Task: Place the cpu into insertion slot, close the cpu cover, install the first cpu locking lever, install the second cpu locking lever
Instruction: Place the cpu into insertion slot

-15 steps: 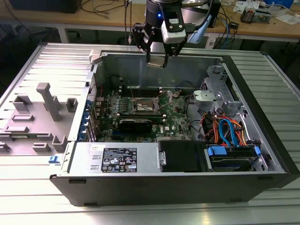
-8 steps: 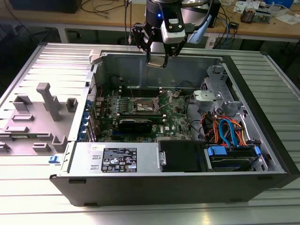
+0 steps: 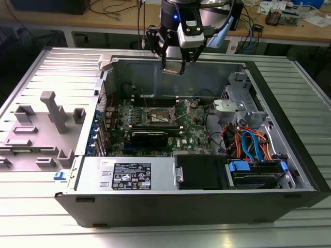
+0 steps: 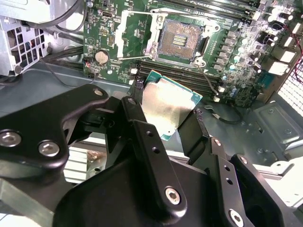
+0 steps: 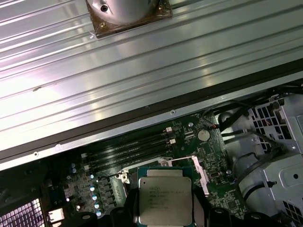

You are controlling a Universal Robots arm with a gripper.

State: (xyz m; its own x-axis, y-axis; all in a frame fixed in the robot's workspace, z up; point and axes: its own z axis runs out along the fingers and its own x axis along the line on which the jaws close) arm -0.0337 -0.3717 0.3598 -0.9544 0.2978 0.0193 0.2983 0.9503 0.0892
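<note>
Pincer (image 4: 168, 120) of mine grips by its edges the small flat square cpu with silver-grey metal top (image 4: 165, 104), in air well above the open square dark-centred insertion slot (image 4: 181, 40) on the green motherboard (image 4: 99, 28).

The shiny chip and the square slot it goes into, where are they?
chip (image 4: 168, 106), second wrist view, the middle of its silver top.
slot (image 4: 182, 40), second wrist view, its dark centre.
</note>
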